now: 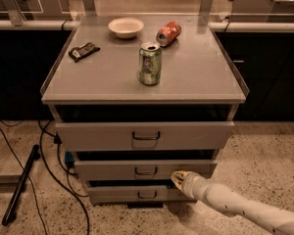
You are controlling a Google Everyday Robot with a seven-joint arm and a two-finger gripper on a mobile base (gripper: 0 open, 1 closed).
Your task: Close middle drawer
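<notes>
The grey cabinet has three drawers. The middle drawer is a shallow grey front with a small dark handle; it stands only slightly out, with a dark gap above it. My gripper is at the end of a white arm coming in from the lower right. Its tip rests against the middle drawer's front, right of the handle. The top drawer stands out a little too.
On the cabinet top stand a green can, a tipped red can, a white bowl and a dark packet. The bottom drawer is below. Black cables and a black rod lie on the floor to the left.
</notes>
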